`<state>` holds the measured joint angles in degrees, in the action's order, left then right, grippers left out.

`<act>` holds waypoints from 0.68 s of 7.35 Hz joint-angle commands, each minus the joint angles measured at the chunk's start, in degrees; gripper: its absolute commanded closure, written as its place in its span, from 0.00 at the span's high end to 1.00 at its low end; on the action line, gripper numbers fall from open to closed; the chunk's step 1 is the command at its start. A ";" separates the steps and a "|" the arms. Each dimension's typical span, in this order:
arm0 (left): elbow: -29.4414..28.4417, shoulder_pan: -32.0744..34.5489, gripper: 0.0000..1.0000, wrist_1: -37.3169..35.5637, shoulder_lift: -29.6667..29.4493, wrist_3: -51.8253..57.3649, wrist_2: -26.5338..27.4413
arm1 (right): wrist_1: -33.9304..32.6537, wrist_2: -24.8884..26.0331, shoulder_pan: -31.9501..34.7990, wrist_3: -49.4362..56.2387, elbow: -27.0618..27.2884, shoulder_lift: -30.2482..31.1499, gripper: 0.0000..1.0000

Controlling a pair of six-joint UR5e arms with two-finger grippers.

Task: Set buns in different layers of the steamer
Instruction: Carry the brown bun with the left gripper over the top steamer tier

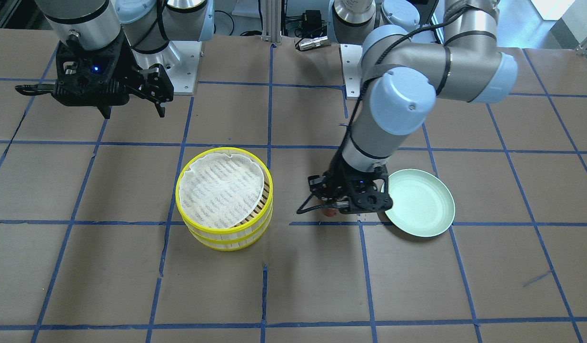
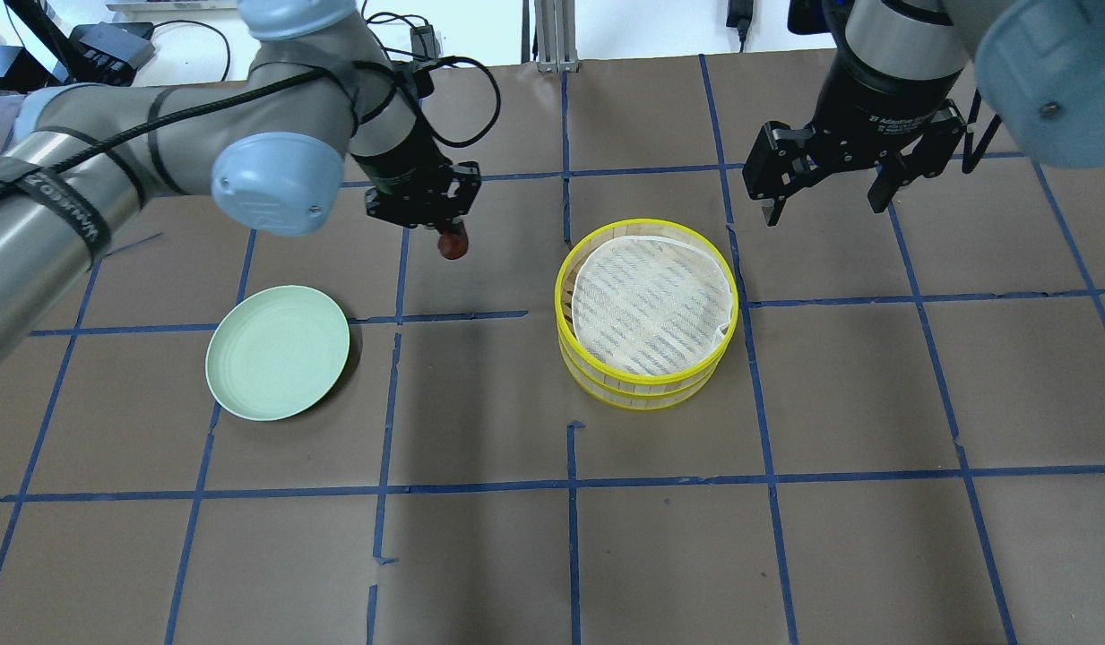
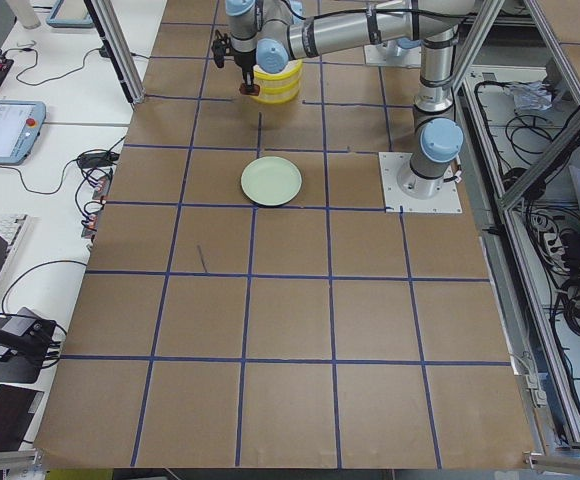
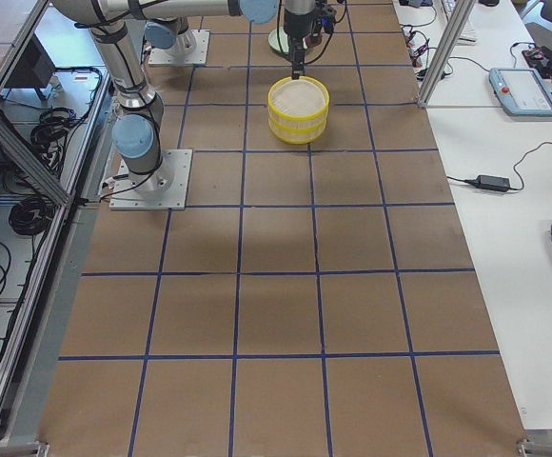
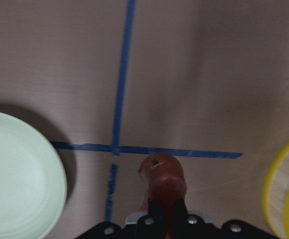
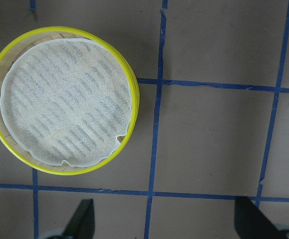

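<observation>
Now, my left gripper [image 2: 443, 231] clamped on a reddish bun [image 5: 162, 174] between plate [image 2: 277, 352] and stacked steamer [image 2: 646, 222], right gripper [image 2: 824, 208] spread apart high off to its side.

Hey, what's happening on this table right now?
The left gripper is shut on a reddish-brown bun and holds it over the table, between the pale green plate and the steamer. The plate is empty. The steamer's two layers are stacked, and the top one shows only its white cloth liner. The right gripper hangs open off to the steamer's side, holding nothing.
</observation>
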<state>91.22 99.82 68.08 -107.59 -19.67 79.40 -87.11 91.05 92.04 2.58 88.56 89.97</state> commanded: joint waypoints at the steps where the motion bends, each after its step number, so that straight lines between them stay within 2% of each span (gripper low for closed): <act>1: -2.78 7.38 0.11 -5.83 -3.58 -9.49 -10.26 | -0.25 0.09 -0.02 0.32 0.13 -0.06 1.00; 3: -3.85 11.60 0.09 -6.73 -5.17 -14.32 -11.63 | -0.34 0.09 0.07 0.32 0.13 -0.06 1.00; 4: -3.33 11.79 0.12 -6.82 -7.35 -14.51 -11.55 | -0.25 0.09 -0.02 0.32 0.13 0.03 1.00; 5: -3.06 12.14 0.33 -8.30 -9.37 -14.52 -11.63 | -0.25 0.09 0.06 0.32 0.13 0.03 1.00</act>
<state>87.88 111.26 61.03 -114.50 -33.71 67.97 -87.38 91.13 92.08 2.90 88.68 89.97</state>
